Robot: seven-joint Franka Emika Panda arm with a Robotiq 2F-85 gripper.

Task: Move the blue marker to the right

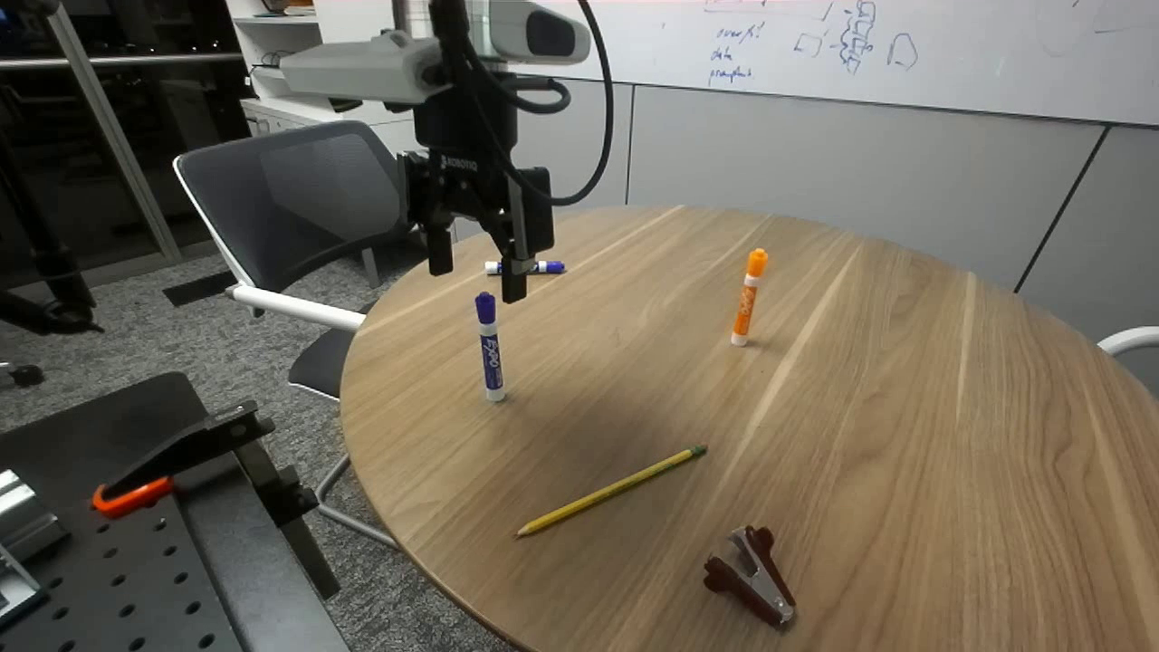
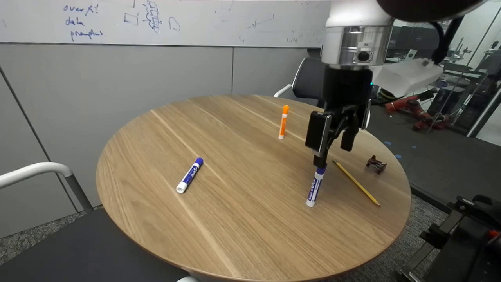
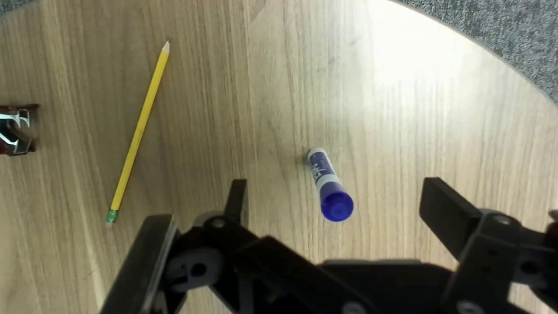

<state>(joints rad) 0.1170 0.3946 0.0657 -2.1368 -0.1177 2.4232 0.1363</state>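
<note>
A blue marker stands upright on the round table, with a blue-purple cap, dark label and white end. It shows in both exterior views (image 1: 491, 358) (image 2: 315, 188) and the wrist view (image 3: 327, 179). A similar blue-capped marker with a white end lies on its side in both exterior views (image 1: 548, 268) (image 2: 190, 175); it is out of the wrist view. My gripper (image 1: 477, 275) (image 2: 333, 152) is open and empty, just above the upright marker. In the wrist view, the upright marker's cap appears between the spread fingertips (image 3: 335, 196); I see no contact.
An orange marker (image 1: 744, 308) (image 2: 283, 123) stands upright farther across the wooden table (image 1: 905, 453). A yellow pencil (image 1: 611, 493) (image 3: 139, 131) and a dark red staple remover (image 1: 753, 580) (image 3: 15, 131) lie on the table. A chair (image 1: 299, 199) stands beside the table.
</note>
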